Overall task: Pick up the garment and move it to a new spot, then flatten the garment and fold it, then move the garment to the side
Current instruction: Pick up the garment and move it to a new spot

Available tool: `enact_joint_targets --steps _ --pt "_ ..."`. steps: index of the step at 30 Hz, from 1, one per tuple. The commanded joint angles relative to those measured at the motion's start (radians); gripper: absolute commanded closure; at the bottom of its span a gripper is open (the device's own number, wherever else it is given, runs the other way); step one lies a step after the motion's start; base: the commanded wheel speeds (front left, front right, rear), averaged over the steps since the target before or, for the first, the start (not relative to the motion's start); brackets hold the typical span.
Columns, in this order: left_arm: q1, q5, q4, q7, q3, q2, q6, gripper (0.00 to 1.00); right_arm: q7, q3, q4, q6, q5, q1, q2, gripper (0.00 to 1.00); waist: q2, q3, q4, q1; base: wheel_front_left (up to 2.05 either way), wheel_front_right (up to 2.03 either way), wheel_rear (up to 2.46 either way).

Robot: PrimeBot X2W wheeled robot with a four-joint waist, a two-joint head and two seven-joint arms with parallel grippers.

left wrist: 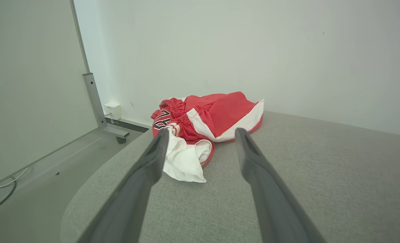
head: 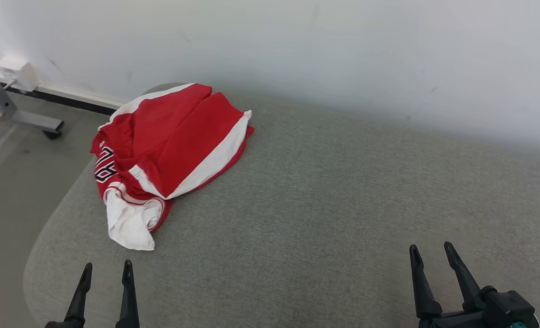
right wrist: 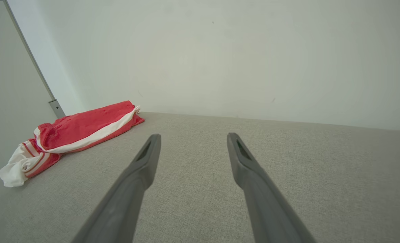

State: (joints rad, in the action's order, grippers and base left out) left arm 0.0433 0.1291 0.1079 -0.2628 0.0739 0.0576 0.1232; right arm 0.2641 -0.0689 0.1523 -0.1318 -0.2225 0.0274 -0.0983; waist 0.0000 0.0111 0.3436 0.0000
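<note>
Upper left, garment (head: 169, 150) lies bunched by the table (head: 342, 205) edge; left gripper (head: 107, 264) and right gripper (head: 431, 247) sit at bottom, wide open and empty, so a one-layer pinch could drag it off.

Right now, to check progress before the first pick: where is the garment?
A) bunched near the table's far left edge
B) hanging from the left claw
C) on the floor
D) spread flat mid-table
A: the garment lies bunched on the table near its far left edge, apart from the left claw and right claw, both open.
</note>
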Motion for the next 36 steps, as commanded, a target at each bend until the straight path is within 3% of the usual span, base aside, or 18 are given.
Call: enact_joint_targets --steps 1,9,26,31,36 --pt "0.01 -0.003 0.001 -0.003 0.004 -0.002 -0.004 0.0 0.001 0.0 0.002 0.002 0.005 0.01 -0.004 0.0 0.0 0.003 0.078 0.0 0.0 0.0 0.0" --pt "0.02 -0.009 0.002 -0.003 0.028 -0.003 -0.017 0.0 0.001 -0.018 0.007 0.002 0.0 0.006 -0.006 0.0 0.0 -0.001 0.156 0.0 0.0 0.0 0.0" --pt "0.036 0.01 -0.011 -0.003 0.068 -0.007 -0.031 0.0 0.001 -0.049 0.03 0.002 -0.014 -0.029 -0.021 0.0 0.0 0.007 0.161 0.0 0.0 0.0 0.0" --pt "-0.029 0.019 0.011 -0.003 0.056 0.008 -0.02 0.0 0.001 -0.028 0.017 0.002 0.001 -0.021 -0.025 0.0 0.0 0.027 0.125 0.0 0.0 0.0 0.0" --pt "-0.209 0.046 0.037 -0.003 0.058 0.062 -0.005 0.0 0.001 -0.012 0.002 0.002 0.008 -0.059 -0.051 0.0 0.0 0.114 0.027 0.0 0.0 0.0 0.0"
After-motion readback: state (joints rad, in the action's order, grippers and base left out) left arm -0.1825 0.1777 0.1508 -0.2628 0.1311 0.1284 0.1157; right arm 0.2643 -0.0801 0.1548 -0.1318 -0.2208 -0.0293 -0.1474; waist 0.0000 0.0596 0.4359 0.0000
